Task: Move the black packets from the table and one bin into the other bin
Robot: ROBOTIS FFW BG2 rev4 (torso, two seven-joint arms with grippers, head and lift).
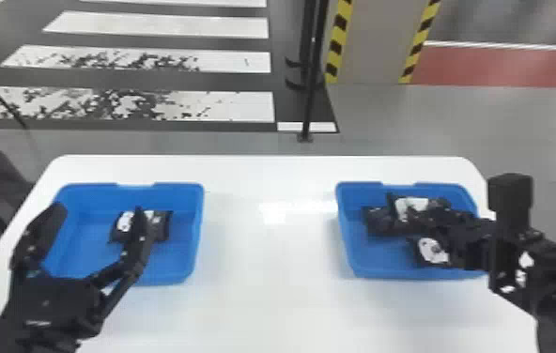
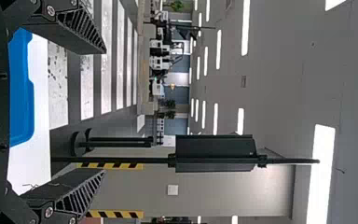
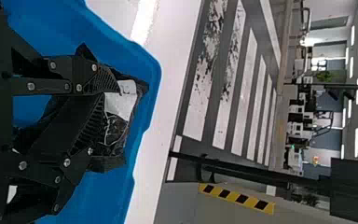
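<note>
1. A thin black pole stands on a grey floor, a dark panel mounted on its upper part.
2. Left of the pole, broad white stripes cross dark flooring; the nearest ones are badly flaked.
3. Just right of the pole is a beige-grey pillar, its edges marked with yellow-and-black tape, with a small pale plate on its face.
4. Farther right of the pole runs a red floor band, bordered by a white line.
5. Far behind the pole are green plants.
6. Above the pole's surroundings, a grey ceiling carries long, bright lights.
</note>
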